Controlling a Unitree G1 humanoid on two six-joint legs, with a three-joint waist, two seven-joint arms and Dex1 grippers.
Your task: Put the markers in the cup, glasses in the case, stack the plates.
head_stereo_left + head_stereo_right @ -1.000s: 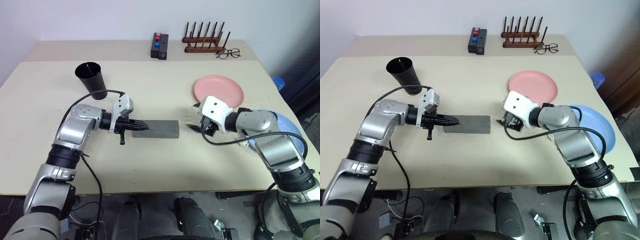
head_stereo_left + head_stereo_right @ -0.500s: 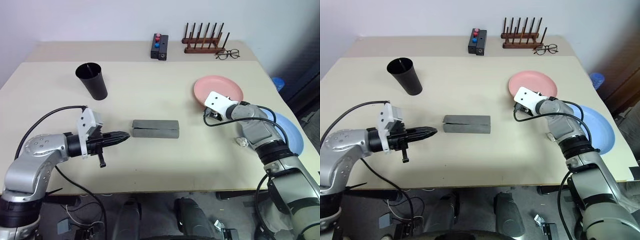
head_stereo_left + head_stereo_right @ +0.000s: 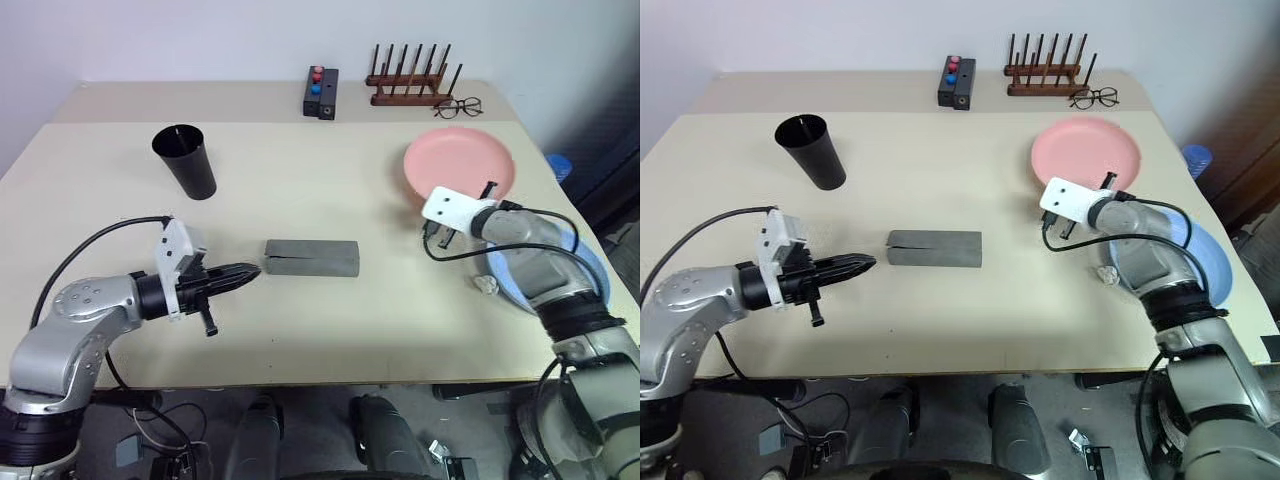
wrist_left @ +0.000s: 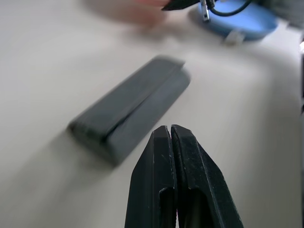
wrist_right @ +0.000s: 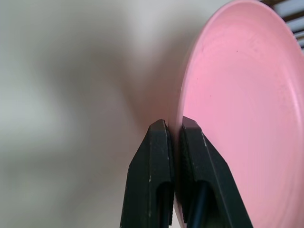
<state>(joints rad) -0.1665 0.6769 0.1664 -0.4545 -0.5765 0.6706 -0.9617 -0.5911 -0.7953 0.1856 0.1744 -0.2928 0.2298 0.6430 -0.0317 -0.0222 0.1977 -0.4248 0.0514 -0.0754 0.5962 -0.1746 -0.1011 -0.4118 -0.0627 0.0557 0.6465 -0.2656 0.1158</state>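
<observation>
Right end effector pinches pink plate's rim, tilted up.

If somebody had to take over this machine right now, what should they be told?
Right hand: shut on the rim of the round salmon pink plastic plate, which is tilted up off the beige table.
Left hand: shut, holding nothing, beside the closed grey rectangular case.
Light blue round plate: at the table's right edge.
Tall black plastic cup: standing far left.
Left: stack the plates.
</observation>
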